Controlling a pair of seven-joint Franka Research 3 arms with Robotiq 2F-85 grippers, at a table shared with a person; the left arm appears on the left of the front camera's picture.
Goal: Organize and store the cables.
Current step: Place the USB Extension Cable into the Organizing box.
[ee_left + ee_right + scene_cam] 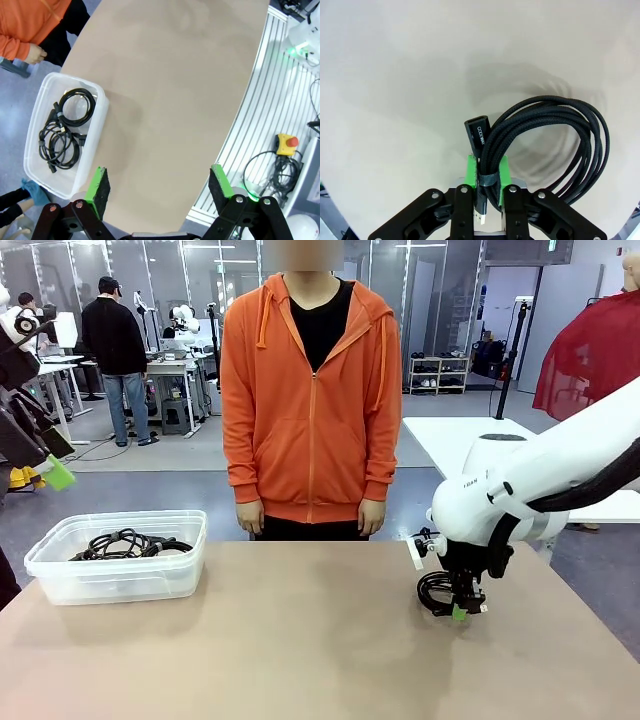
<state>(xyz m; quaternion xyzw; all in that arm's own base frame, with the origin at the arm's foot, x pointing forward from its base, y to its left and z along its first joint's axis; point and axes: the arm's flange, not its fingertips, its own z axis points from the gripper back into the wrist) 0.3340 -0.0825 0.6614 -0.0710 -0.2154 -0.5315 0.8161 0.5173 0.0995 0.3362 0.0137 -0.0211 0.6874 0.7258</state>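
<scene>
Cable coil (547, 145) pinched at its band in the closed right gripper (487, 172), near-right on the table (300, 640). Bin (120, 580) sits far left, closer to the wide-open left gripper (160, 185).

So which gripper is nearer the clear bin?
Left. The left gripper hovers open high above the clear bin's side of the table; the right gripper, shut on a coiled cable, is across the table.

The surface (250, 640) is viewed by the front camera from the robot's edge, facing the person (310, 390) at the far edge. It is overlooked from high above its left edge by the left wrist camera, the clear bin (100, 107) being shared. A close downward view is given by the right wrist camera.
</scene>
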